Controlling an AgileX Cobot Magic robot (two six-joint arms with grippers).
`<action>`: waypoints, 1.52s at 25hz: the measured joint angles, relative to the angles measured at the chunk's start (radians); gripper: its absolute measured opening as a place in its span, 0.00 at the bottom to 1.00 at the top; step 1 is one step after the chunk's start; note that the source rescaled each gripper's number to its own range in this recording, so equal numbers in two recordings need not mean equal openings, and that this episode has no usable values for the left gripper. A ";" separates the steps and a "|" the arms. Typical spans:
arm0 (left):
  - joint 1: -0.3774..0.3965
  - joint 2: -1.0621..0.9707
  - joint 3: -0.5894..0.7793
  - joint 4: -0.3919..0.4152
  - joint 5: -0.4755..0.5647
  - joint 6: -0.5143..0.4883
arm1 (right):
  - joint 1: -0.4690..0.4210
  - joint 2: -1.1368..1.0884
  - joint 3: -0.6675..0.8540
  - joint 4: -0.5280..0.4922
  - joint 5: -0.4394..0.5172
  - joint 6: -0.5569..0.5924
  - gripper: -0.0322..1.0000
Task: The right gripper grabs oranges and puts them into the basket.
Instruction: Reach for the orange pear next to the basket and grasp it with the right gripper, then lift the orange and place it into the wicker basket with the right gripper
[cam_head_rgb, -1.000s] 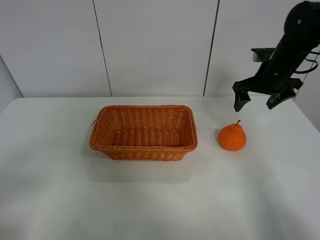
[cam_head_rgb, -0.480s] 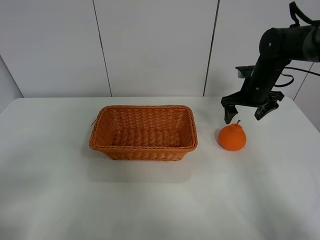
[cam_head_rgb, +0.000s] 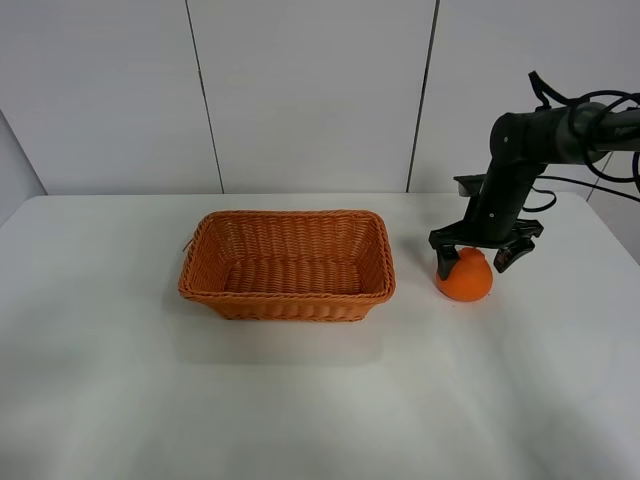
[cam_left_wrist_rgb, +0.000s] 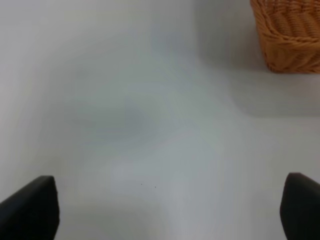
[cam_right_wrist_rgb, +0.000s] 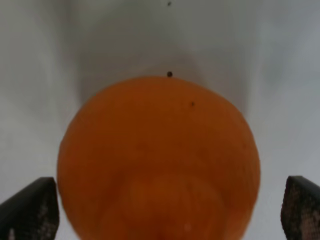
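Orange (cam_head_rgb: 464, 283) sits on the white counter (cam_head_rgb: 300, 400) just right of the basket (cam_head_rgb: 288, 216), its neck and stem hidden behind the right gripper (cam_head_rgb: 472, 266), whose fingers (cam_head_rgb: 441, 258) hang spread on either side of the fruit, released, not clamping it. In the blurred right wrist view the fruit runs off the frame edge. The left gripper (cam_left_wrist_rgb: 164, 207) shows only two finger tips, wide apart, above the counter near a basket corner.

Basket (cam_left_wrist_rgb: 292, 37) corner on white table (cam_left_wrist_rgb: 140, 115); left gripper (cam_left_wrist_rgb: 165, 207) spread wide
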 joint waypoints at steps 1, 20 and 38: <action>0.000 0.000 0.000 0.000 0.000 0.000 | 0.000 0.009 0.000 0.001 -0.005 0.000 1.00; 0.000 0.000 0.000 0.000 0.000 0.000 | 0.000 0.004 -0.063 0.015 0.033 -0.001 0.03; 0.000 0.000 0.000 0.000 0.000 0.000 | 0.071 -0.112 -0.485 -0.025 0.226 -0.001 0.03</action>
